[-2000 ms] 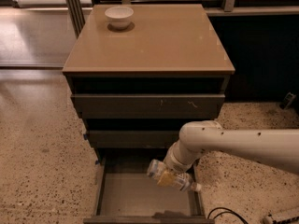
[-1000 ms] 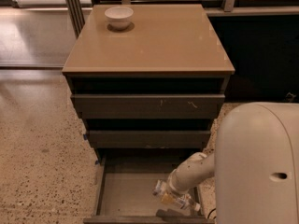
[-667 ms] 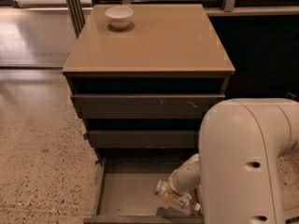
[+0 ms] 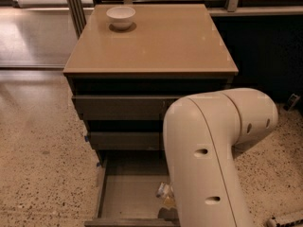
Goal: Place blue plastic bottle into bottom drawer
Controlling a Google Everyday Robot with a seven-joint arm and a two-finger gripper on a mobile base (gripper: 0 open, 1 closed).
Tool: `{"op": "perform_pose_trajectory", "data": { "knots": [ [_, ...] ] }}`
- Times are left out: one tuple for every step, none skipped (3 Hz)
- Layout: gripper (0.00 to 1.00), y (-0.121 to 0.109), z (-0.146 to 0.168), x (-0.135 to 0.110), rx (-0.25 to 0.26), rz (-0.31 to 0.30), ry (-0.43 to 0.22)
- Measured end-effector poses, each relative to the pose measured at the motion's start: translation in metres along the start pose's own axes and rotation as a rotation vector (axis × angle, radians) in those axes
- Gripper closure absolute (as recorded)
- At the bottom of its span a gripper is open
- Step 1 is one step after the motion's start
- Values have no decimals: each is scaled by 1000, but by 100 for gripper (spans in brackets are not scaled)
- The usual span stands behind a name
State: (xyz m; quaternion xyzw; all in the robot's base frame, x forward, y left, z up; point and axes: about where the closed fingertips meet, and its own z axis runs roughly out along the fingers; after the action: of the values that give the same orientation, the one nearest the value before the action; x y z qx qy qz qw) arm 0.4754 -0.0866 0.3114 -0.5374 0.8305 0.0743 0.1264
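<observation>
The bottom drawer (image 4: pixel 125 195) is pulled open at the foot of the cabinet, showing its flat grey floor. A small part of the blue plastic bottle (image 4: pixel 162 189) shows at the drawer's right side, low over the floor. I cannot tell whether it rests on the floor. My gripper (image 4: pixel 167 206) is down inside the drawer next to the bottle and almost wholly hidden behind my own large cream arm (image 4: pixel 208 164), which fills the lower right of the camera view.
A white bowl (image 4: pixel 120 17) stands at the back left of the tan cabinet top (image 4: pixel 156 41). The two upper drawers (image 4: pixel 123 108) are slightly open. Speckled floor lies to the left, a dark wall to the right.
My arm has swung closer to the camera and now covers the drawer's right half. The gripper with the bottle has gone lower into the drawer and is mostly hidden now.
</observation>
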Motion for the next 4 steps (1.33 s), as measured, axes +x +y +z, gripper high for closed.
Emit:
{"op": "perform_pose_trajectory", "data": {
  "knots": [
    [100, 2, 4, 4, 5, 10, -6],
    [100, -9, 13, -3, 42, 3, -20],
    [100, -26, 25, -28, 111, -25, -55],
    [100, -33, 34, -57, 150, -59, -105]
  ]
}}
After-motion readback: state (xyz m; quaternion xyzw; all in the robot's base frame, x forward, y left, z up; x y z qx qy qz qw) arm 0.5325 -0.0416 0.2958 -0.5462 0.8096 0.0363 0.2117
